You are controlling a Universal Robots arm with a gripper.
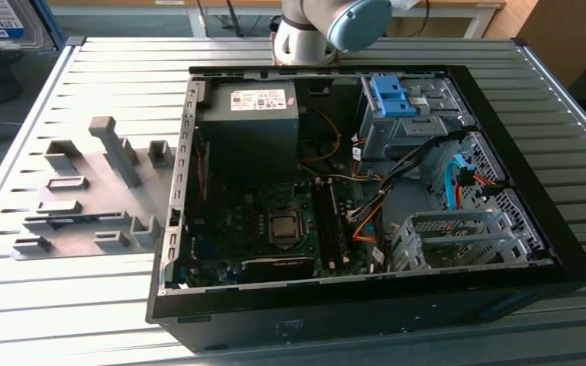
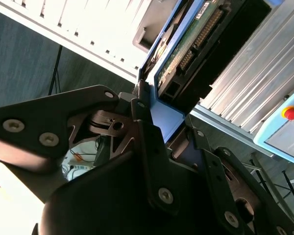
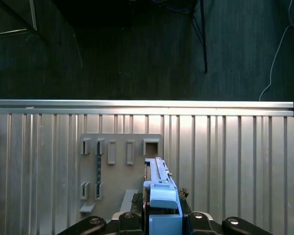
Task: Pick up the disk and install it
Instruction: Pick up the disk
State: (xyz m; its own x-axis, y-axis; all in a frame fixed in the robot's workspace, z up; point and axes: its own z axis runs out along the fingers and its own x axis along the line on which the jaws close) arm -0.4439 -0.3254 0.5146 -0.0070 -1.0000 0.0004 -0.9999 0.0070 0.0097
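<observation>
Two fingers [image 2: 147, 147] of my gripper [image 3: 160, 198] are closed tight on the disk [image 3: 157, 171], so the jaws stand only as far apart as its thickness and press on the blue frame [image 2: 166, 115] at its near end. The rest of the disk juts out ahead of me, with its green circuit board [image 2: 191, 46] bare on one face. I hold it up in the air above the grey plate [image 3: 117, 161] with its slots and posts, which lies on the ribbed table [image 1: 69, 320]. As far as I can judge, the disk touches neither. The open computer case [image 1: 375, 313] stands just beside that plate, toward the exterior view's right. I judge the step in hand to be carrying the disk across to the case. Doing it well calls for a square, firm squeeze on the frame alone and never on the circuit board, with the disk held straight so it cannot swing or slip between my fingers. It must travel high enough to clear the plate's posts and the case's rim. It should also stay away from the loose cables [image 1: 456, 179] beside the silver drive cage [image 1: 456, 240], since a snag there could twist it out of my hold.
</observation>
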